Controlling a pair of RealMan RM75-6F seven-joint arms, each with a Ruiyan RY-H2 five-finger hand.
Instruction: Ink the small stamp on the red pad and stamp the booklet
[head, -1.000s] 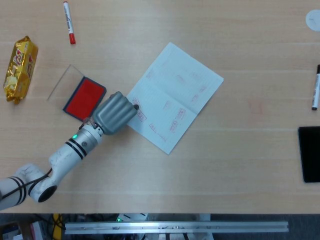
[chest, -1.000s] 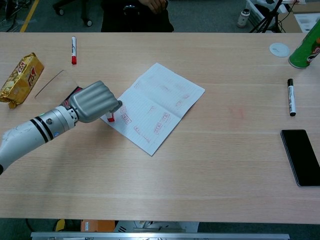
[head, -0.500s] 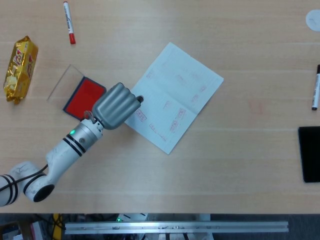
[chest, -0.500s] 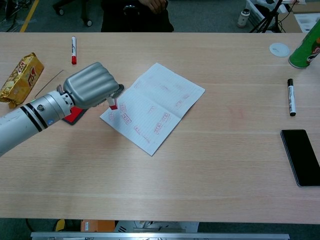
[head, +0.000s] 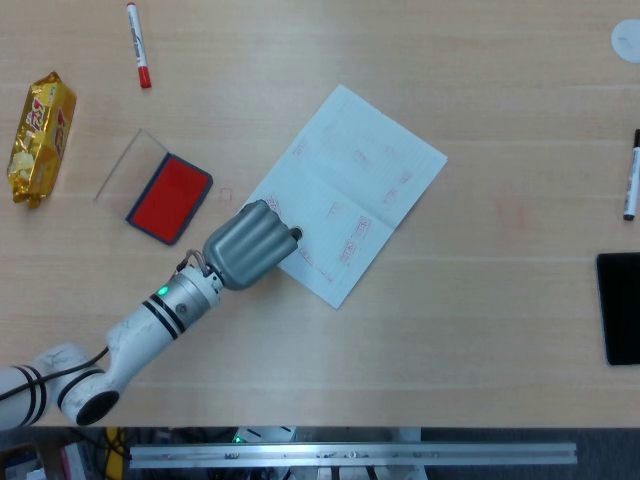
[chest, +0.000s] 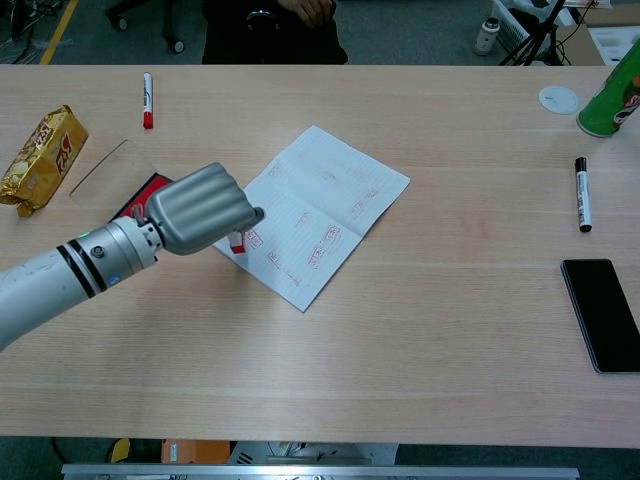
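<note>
Left hand (chest: 205, 208), fingers curled around the small stamp (chest: 237, 243), has shifted from beside the red pad (head: 169, 197) down onto the booklet (head: 350, 190) at frame centre: inking appears complete, stamping under way. Wooden table (chest: 420, 340); a seated person (chest: 275, 25) behind, top edge.

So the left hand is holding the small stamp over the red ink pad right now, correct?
Not quite. The left hand does hold the small stamp, but over the booklet, near its lower-left edge, not the red ink pad. The chest view shows it; the pad lies uncovered to the left.
</note>
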